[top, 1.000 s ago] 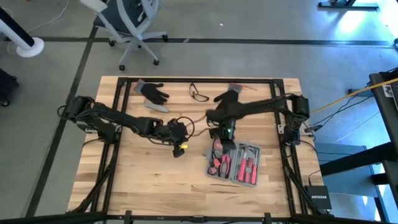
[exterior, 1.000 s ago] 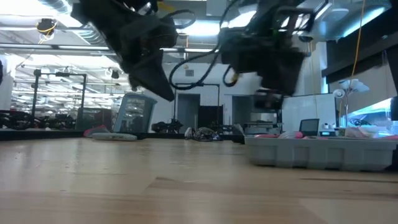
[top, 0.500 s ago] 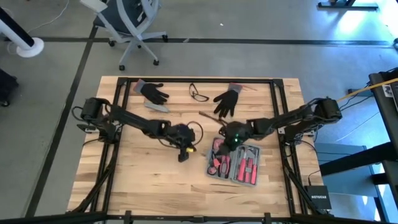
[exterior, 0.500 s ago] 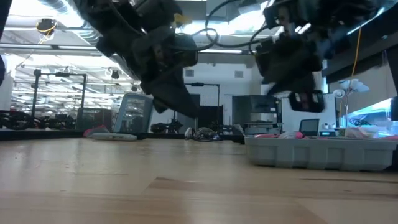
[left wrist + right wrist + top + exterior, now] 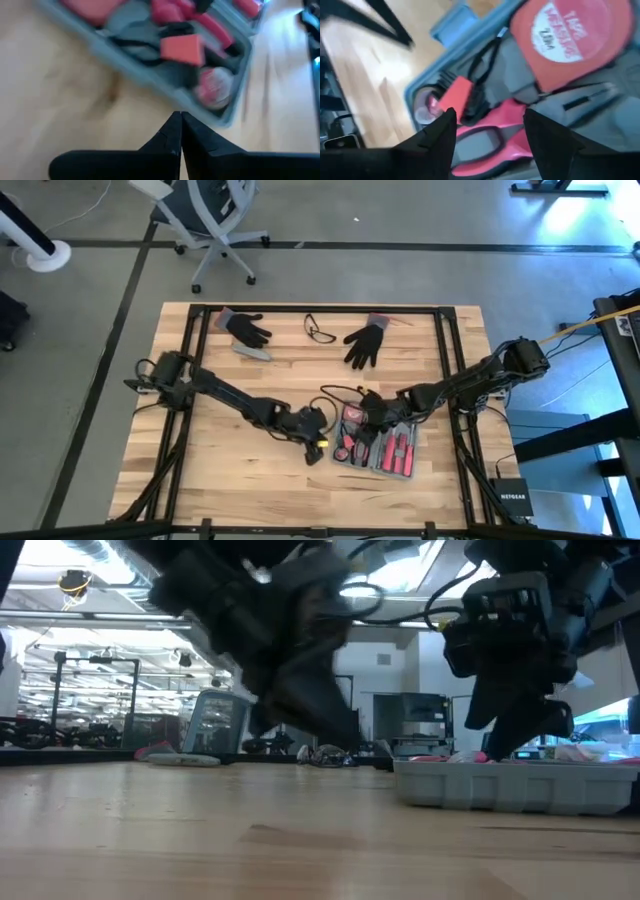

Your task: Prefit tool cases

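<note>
Your tool case (image 5: 378,442) is lying open at lower right of centre, long axis tilting slightly down-right. Your right gripper (image 5: 366,408) is hovering spread over it; your left gripper (image 5: 314,450) is sitting closed just beside it.

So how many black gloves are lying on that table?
2. One glove lies near the table's far edge on the left arm's side, left of the safety glasses; the other glove lies right of them. The arms could hide more.
</note>
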Motion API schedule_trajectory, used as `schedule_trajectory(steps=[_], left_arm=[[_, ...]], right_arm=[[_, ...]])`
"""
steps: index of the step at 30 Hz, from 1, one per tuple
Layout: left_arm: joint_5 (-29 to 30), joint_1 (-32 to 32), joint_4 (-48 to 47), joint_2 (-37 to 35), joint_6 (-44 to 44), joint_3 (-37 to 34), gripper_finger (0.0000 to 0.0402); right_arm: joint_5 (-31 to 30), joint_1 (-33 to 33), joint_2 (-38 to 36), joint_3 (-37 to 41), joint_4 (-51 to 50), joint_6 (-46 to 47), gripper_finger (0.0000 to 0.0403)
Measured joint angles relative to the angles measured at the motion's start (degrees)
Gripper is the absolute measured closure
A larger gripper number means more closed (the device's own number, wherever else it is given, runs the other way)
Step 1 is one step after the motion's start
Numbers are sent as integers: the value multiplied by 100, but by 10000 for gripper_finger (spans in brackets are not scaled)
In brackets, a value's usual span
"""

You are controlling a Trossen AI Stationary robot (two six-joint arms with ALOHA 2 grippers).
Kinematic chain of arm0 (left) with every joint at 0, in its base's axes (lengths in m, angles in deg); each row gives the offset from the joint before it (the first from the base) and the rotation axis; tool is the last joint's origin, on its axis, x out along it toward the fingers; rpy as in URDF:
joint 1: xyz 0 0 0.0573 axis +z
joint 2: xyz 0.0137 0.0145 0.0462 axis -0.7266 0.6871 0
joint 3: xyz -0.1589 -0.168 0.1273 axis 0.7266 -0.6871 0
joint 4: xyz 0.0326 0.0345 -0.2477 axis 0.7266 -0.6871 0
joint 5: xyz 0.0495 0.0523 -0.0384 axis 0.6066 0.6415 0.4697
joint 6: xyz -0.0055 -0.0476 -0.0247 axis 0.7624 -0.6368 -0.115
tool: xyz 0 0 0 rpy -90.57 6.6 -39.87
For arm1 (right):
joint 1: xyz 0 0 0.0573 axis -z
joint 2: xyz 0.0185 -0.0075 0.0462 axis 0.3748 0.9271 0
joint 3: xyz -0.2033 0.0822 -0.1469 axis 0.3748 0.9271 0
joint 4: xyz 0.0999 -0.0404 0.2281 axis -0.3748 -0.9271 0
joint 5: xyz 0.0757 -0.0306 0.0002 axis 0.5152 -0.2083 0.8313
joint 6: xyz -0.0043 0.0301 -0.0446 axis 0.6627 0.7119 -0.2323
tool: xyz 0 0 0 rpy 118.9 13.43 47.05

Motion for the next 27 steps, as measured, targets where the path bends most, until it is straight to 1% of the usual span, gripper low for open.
schedule_trajectory(steps=[1, 5, 8, 11, 18, 22, 27], left_arm=[[0, -49, -92, 153, -80, 217, 401], [38, -172, -962, 663, -238, 1026, 402], [37, -196, -1203, 786, -192, 1324, 402], [177, -186, -1152, 786, -196, 1366, 401], [286, -49, -1543, 771, -151, 1356, 401], [286, -21, -1573, 767, -267, 1356, 401], [8, -104, -1568, 704, -507, 1355, 401]], right_arm=[[3, -1, 12, -3, 0, -18, 185], [-46, -117, 18, 8, 82, -165, 199], [-200, -127, 40, 1, 292, -170, 205], [-291, -107, 123, -1, 360, -128, 207], [-292, -149, 340, -1, 439, 81, 207], [-7, -155, 357, -43, 537, 225, 207], [126, -264, 347, -91, 518, 248, 207]])
